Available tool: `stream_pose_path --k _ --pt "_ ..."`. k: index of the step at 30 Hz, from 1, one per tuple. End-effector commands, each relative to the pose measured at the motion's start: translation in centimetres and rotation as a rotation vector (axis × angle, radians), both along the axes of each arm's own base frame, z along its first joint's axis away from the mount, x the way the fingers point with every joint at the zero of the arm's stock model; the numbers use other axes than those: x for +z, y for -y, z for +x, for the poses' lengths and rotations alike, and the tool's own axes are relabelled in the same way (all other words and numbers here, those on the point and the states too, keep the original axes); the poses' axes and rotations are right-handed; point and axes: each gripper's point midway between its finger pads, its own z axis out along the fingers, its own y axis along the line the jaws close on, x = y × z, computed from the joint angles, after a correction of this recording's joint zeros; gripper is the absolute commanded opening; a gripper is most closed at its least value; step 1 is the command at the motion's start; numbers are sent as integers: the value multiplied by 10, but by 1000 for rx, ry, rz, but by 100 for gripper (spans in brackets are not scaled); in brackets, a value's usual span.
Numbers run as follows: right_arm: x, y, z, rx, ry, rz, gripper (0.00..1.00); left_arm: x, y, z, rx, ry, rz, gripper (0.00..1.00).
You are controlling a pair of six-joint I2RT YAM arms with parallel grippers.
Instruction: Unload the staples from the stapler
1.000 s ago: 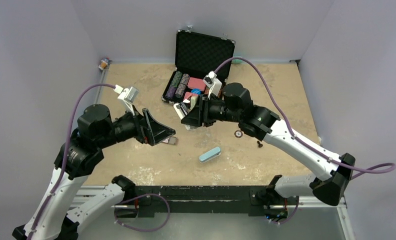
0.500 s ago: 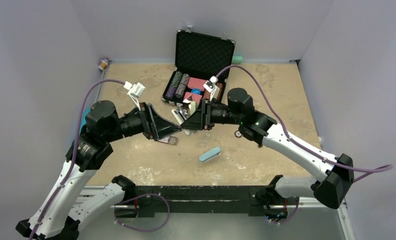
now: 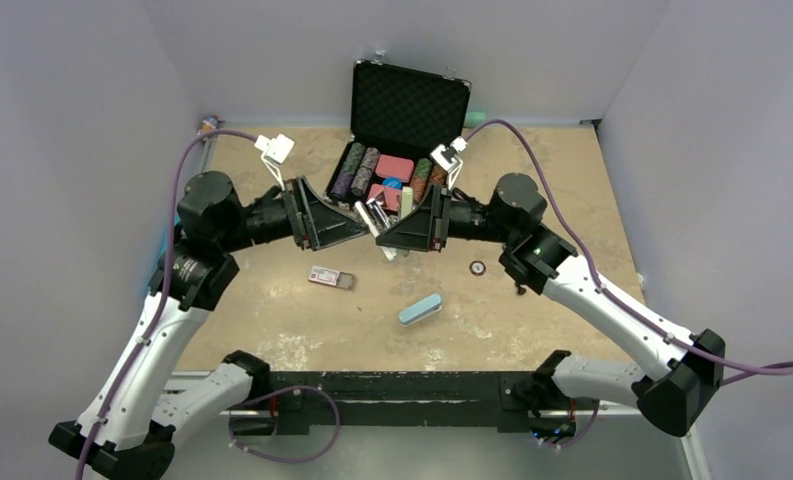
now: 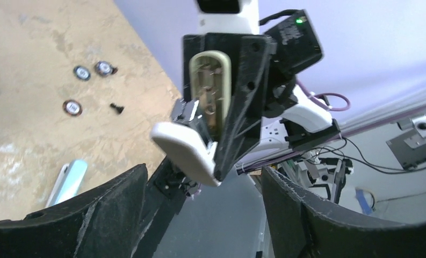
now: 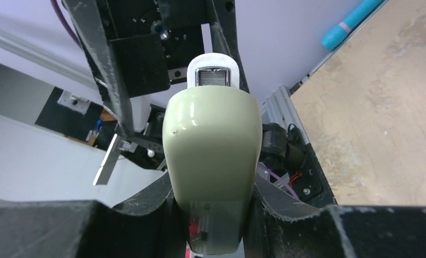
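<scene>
Sandy worktop lies well below while the right fingers clamp the pale-green stapler aloft and the left fingers gape apart just before it. Any staples are hidden, presumably inside; a skewed pinch could jam or scatter them.

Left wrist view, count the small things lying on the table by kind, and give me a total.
Round discs: 3
Black screw: 1
Pale blue block: 1
Total: 5
</scene>
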Motion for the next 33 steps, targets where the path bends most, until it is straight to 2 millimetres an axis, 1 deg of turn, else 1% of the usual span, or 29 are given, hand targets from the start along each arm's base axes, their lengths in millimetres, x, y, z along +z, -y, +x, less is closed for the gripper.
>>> stream_pose_path --k 1,6,11,18,19,22,27,30,33 --pt "24 -3 -10 76 42 86 0 46 4 -13 -81 152 -144 80" --pt "28 -7 -8 99 64 83 0 43 8 -2 -67 139 -160 76" --pt "25 -6 -11 117 70 81 0 39 8 8 -28 133 -134 73" --pt "31 -4 -14 120 89 98 0 28 10 16 -21 107 -102 74" --pt "32 -4 -14 118 88 102 0 21 10 18 -13 88 -72 75" --pt "33 -3 -15 116 87 107 0 12 5 21 13 87 5 77" --pt "27 -3 -17 130 72 107 0 16 7 22 9 92 -19 78" --pt "26 -3 -18 140 66 115 0 24 9 23 6 101 -50 74" --pt "30 -5 -16 141 71 133 0 30 9 20 -9 116 -56 71"
